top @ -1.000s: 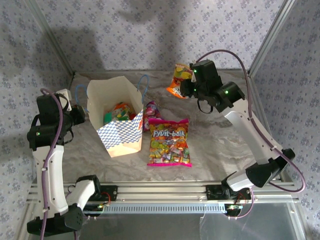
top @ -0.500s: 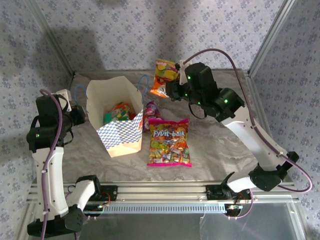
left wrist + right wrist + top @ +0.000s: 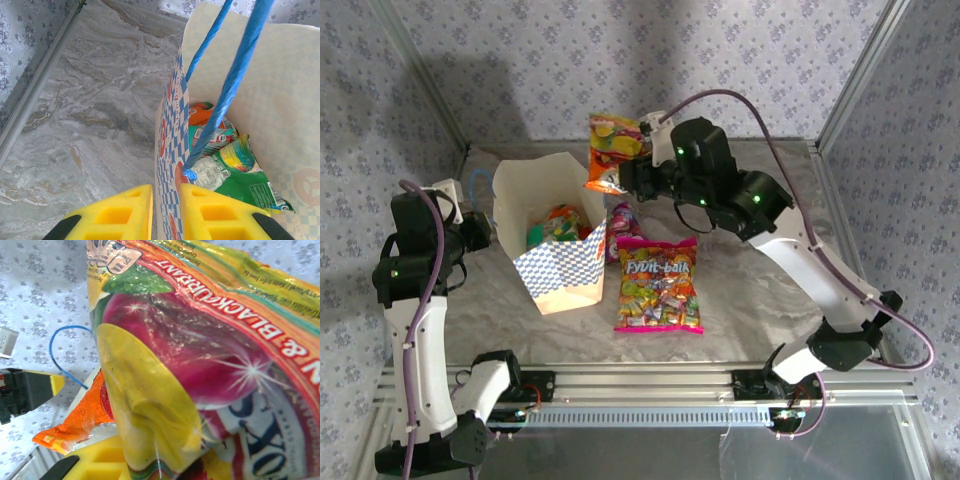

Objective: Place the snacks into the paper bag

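The paper bag (image 3: 552,225) stands open at the left of the table, with green and orange snack packets (image 3: 556,225) inside. My left gripper (image 3: 166,212) is shut on the bag's checkered side wall (image 3: 171,145), beside the blue cord handle (image 3: 227,87). My right gripper (image 3: 628,175) is shut on an orange and yellow snack packet (image 3: 612,150), held in the air just right of the bag's back rim; up close the packet (image 3: 210,365) covers most of the right wrist view. A large pink packet (image 3: 660,284) lies flat right of the bag. A purple packet (image 3: 623,220) lies between them.
Patterned walls and metal frame posts (image 3: 855,70) enclose the marbled table. The aluminium rail (image 3: 640,385) runs along the near edge by the arm bases.
My right arm has carried the orange packet leftward from the back right toward the bag's opening. The left gripper and the bag have stayed still.
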Robot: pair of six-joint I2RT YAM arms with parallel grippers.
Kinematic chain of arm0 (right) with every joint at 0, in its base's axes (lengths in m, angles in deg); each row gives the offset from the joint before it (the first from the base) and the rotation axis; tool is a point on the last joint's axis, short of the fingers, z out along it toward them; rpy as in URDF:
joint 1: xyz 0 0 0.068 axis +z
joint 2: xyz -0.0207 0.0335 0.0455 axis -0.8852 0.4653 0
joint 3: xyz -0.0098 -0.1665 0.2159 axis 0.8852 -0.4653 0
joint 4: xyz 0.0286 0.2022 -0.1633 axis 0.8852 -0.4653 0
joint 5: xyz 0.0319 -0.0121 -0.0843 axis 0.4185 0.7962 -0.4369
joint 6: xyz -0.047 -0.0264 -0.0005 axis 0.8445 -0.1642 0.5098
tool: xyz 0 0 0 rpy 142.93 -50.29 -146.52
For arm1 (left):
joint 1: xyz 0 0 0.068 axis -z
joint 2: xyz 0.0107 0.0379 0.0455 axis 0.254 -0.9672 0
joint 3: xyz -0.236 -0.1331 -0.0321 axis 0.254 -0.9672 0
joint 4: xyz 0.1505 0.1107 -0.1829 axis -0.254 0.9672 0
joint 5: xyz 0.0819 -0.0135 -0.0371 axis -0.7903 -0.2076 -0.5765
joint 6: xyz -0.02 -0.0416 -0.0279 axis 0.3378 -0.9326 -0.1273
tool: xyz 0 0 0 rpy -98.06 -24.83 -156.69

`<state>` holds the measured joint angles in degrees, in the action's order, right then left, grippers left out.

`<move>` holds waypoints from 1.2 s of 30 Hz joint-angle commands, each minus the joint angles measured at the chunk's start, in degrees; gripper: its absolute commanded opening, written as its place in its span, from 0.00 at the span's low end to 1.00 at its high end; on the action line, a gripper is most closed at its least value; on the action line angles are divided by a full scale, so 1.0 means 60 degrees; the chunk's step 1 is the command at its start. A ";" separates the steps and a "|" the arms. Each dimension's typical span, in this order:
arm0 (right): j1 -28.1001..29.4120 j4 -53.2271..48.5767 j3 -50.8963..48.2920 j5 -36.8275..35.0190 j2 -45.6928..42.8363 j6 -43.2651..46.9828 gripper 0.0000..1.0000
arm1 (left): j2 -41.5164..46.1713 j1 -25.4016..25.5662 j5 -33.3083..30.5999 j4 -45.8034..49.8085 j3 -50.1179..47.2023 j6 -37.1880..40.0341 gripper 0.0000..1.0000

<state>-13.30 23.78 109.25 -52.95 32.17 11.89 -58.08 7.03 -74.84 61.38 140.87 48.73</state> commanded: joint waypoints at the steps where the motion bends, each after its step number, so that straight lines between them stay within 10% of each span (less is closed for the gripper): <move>1: 0.0234 0.0820 0.0619 0.0677 0.0365 -0.0152 0.21 | 0.0156 0.0061 0.0127 -0.0205 0.0088 0.0069 0.22; 36: 0.0585 -0.1407 0.5695 0.2024 0.5299 0.0024 0.21 | 0.0235 0.0042 0.0273 -0.0679 -0.0373 0.0159 0.22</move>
<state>-8.89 15.61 140.50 -43.16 63.40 11.37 -56.92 7.01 -74.21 59.13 138.77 48.75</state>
